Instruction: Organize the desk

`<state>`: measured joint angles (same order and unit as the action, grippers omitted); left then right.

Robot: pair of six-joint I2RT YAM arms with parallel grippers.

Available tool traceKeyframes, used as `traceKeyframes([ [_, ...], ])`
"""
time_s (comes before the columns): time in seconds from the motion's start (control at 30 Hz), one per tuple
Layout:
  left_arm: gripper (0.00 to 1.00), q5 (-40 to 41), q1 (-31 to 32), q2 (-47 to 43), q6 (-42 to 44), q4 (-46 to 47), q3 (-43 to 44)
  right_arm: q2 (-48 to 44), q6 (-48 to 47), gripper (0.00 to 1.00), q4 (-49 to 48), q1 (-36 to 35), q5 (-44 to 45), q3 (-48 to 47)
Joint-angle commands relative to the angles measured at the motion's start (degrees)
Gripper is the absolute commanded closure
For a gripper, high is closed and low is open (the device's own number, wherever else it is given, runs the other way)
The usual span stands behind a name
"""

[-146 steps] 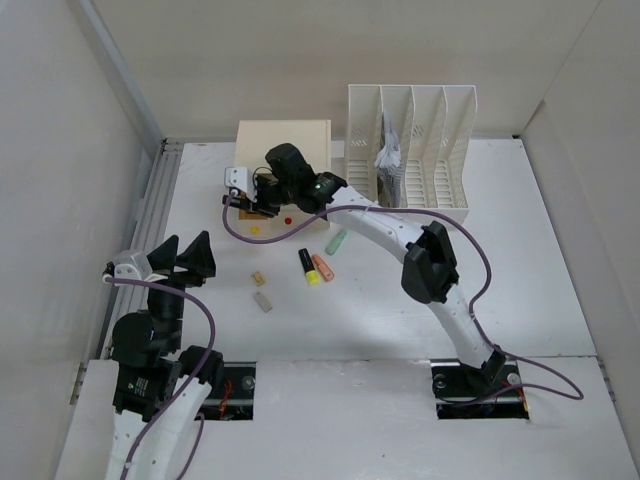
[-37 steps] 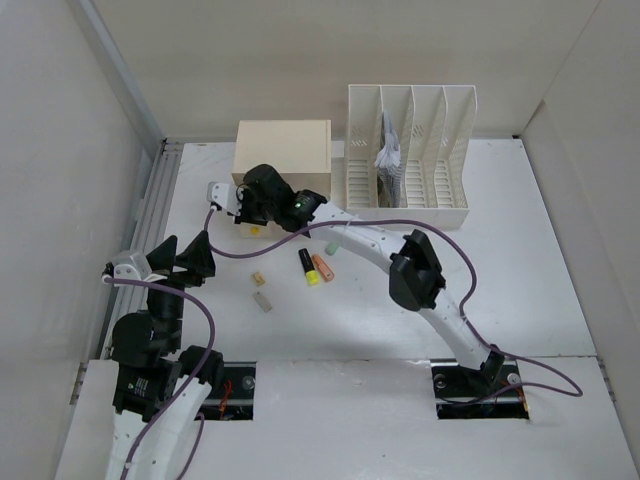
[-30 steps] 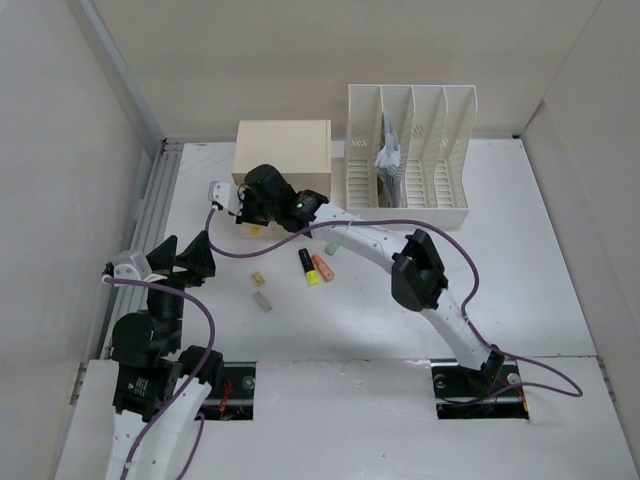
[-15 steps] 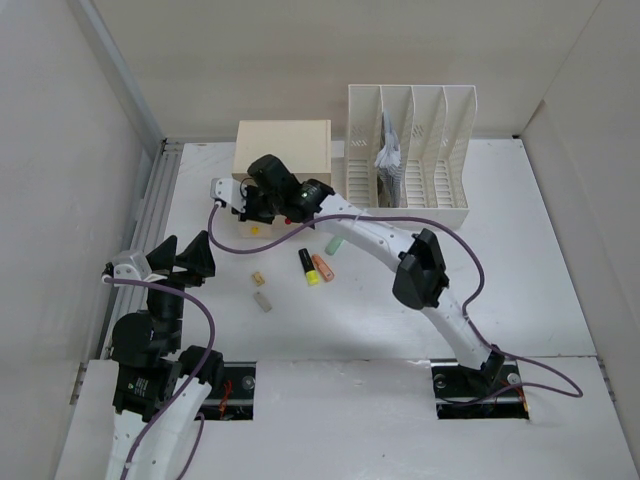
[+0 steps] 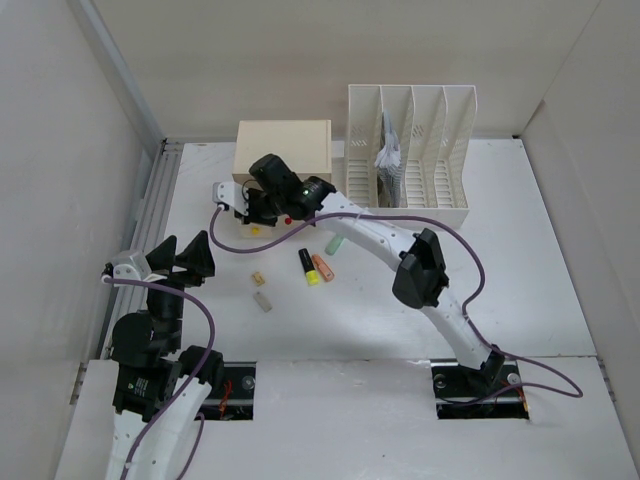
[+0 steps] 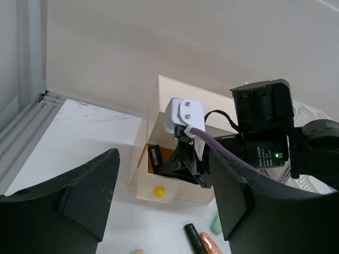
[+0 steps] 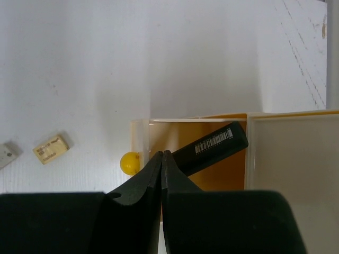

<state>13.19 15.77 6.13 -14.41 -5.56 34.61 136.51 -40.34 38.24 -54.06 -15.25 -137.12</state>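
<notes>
The desk (image 5: 520,260) is a white tabletop. At its back stands a cream drawer box (image 5: 283,148) with its lower drawer (image 6: 139,186) pulled out, a yellow knob (image 7: 128,163) on the drawer's front. A black marker (image 7: 217,142) with a barcode lies slanted inside. My right gripper (image 7: 161,153) is shut with nothing between its fingers, its tips over the drawer's front edge beside the marker; from above, the right gripper (image 5: 248,207) is seen reaching in from the right. My left gripper (image 5: 185,258) hovers open and empty at the near left, facing the box.
On the desk in front of the box lie a black-and-yellow highlighter (image 5: 308,266), an orange one (image 5: 322,267), a pale green one (image 5: 336,242) and two small erasers (image 5: 258,278) (image 5: 264,300). A white file rack (image 5: 410,150) holds a crumpled grey-white cloth. A metal rail (image 5: 150,230) runs along the left edge.
The right gripper has shifted slightly right, back over the open drawer, now shut. The left arm has not moved.
</notes>
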Motion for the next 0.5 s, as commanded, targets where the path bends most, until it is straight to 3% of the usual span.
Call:
traceKeyframes([
  [0.0, 0.35, 0.5, 0.3, -0.7, 0.5, 2.2, 0.8, 0.6, 0.1, 0.93, 3.2, -0.3, -3.5, -2.4],
  [0.47, 0.35, 0.5, 0.3, -0.7, 0.5, 2.2, 0.8, 2.8, -0.4, 0.93, 8.5, 0.2, -11.4, -6.1],
])
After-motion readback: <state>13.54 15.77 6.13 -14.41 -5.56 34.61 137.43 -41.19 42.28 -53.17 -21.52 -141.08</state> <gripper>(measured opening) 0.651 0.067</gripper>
